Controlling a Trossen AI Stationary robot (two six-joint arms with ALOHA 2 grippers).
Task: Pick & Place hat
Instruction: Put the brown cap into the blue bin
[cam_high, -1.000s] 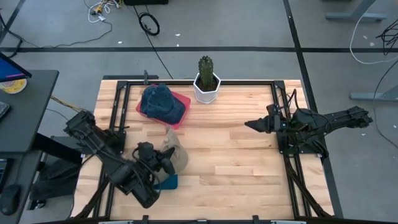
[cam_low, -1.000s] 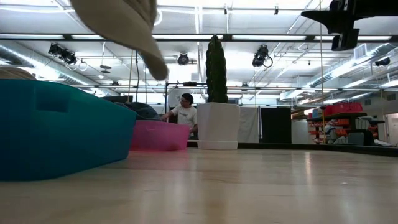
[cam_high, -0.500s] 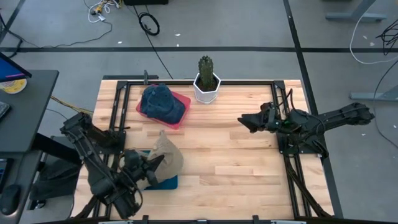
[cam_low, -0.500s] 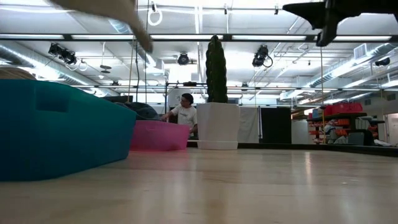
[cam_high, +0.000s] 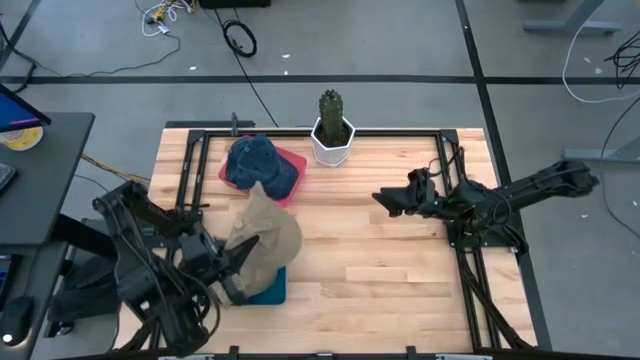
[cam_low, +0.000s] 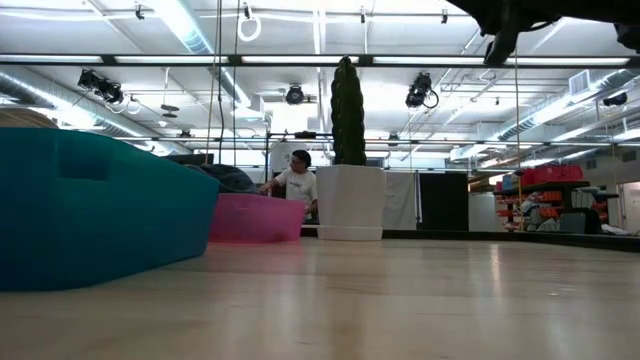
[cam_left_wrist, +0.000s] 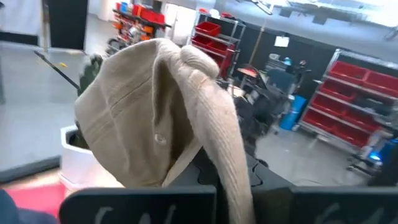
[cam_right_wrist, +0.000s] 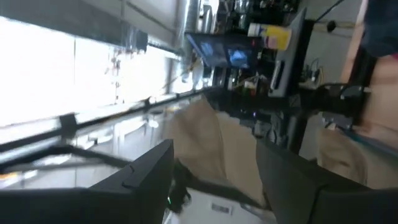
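The left gripper (cam_high: 238, 262) sits in the lower left of the high view, and its jaws are shut tight on the tan hat (cam_high: 266, 236). The hat is pinched by one edge, so most of the soft cloth flops out past the jaws and hangs in the air. It is up off the desk (cam_high: 380, 260), not lying on it. I think it is held high like this so it can be carried over the other things without dragging.

In the left wrist view the tan hat (cam_left_wrist: 155, 118) fills the middle of the frame, right in front of the jaws and drooping over them.

Under the hat, at the lower left of the desk, is a teal bin (cam_high: 270, 292). Only its corner peeks out. At the upper left is a pink tray (cam_high: 296, 164) with a dark blue hat (cam_high: 256, 164) in it. The tan hat hangs between these two, closer to the teal bin. I cannot tell which one it is meant for.

A white pot with a cactus (cam_high: 332, 128) stands at the top middle of the desk.

The right gripper (cam_high: 384, 199) waits on the right side, up in the air, with its jaws open and nothing in them. It is well apart from the hat.
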